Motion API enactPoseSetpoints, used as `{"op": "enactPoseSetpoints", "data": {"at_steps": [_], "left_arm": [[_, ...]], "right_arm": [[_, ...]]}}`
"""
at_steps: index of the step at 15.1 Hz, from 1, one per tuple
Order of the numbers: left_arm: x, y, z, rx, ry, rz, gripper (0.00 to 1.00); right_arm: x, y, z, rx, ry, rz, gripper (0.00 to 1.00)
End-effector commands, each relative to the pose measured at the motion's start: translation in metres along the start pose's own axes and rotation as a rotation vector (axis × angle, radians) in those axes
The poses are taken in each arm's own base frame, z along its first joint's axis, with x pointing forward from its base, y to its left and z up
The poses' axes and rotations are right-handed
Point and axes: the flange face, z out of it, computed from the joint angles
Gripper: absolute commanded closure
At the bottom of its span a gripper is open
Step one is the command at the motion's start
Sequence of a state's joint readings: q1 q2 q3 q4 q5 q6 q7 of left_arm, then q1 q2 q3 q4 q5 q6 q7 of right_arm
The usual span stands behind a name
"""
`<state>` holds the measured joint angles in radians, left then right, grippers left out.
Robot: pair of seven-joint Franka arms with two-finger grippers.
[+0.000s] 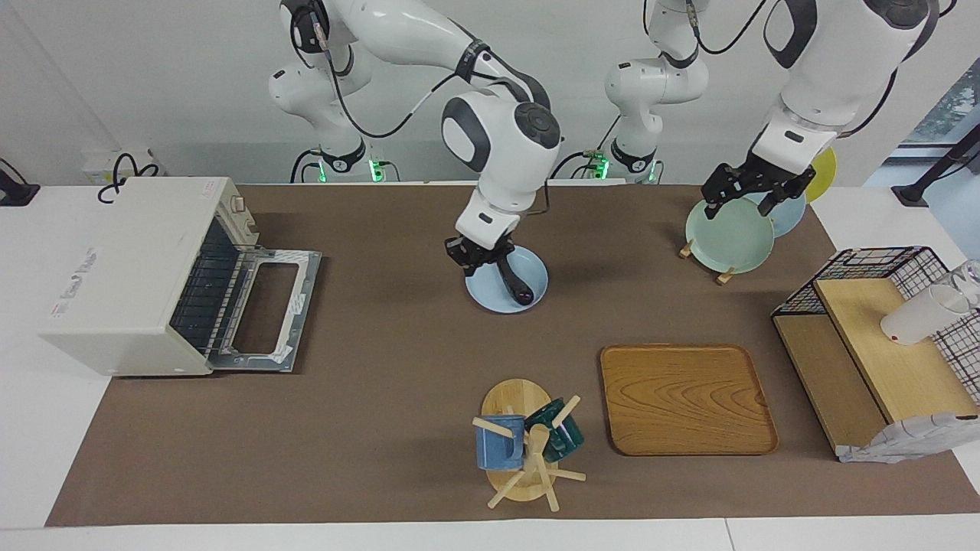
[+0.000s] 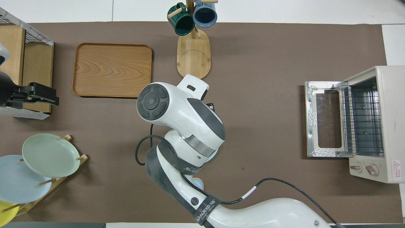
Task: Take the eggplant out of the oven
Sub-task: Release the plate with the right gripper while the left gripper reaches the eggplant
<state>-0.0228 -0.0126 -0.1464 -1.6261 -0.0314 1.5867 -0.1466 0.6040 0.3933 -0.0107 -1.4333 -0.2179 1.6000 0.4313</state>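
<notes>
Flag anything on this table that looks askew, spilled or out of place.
One thing: a white cup lies tipped on its side on the wooden shelf at the left arm's end of the table. Otherwise orderly: the oven door hangs open with an empty rack, and the eggplant rests on the blue plate.

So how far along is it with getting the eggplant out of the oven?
Nearly finished. The oven stands with its door dropped open and its rack bare, so the removal looks done. The eggplant now lies on the light blue plate mid-table; whether the right gripper has let go of it is unclear. Still to do: release, if it hasn't already, and pull back. The left gripper waits by the wooden shelf.
</notes>
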Motion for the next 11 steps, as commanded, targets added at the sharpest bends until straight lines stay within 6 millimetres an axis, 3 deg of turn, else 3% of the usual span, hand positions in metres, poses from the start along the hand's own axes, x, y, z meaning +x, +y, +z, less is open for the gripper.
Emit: {"op": "enactPoseSetpoints", "data": {"at_steps": [1,2,4,6,7,9,11], "left_arm": [[0.012,0.040,0.033,-0.016,-0.017,-0.024,0.00],[0.016,0.056,0.044,-0.018,-0.019,-0.057,0.00],[0.026,0.113,0.082,-0.023,-0.032,-0.096,0.00],[0.036,0.155,0.123,-0.059,-0.032,-0.167,0.00],[0.036,0.179,0.142,-0.066,-0.031,-0.192,0.00],[0.034,0.205,0.174,-0.071,-0.037,-0.202,0.00],[0.020,0.239,0.211,-0.067,-0.046,-0.248,0.00]], "right_arm": [[-0.016,0.101,0.074,0.006,-0.092,0.084,1.00],[-0.020,0.119,0.093,0.012,-0.107,0.091,1.00],[-0.030,0.143,0.136,0.039,-0.079,0.104,1.00],[-0.042,0.156,0.168,0.051,-0.057,0.113,1.00],[-0.044,0.163,0.179,0.055,-0.047,0.111,1.00],[-0.044,0.185,0.191,0.058,-0.037,0.098,1.00],[-0.047,0.195,0.204,0.064,-0.046,0.114,1.00]]}}
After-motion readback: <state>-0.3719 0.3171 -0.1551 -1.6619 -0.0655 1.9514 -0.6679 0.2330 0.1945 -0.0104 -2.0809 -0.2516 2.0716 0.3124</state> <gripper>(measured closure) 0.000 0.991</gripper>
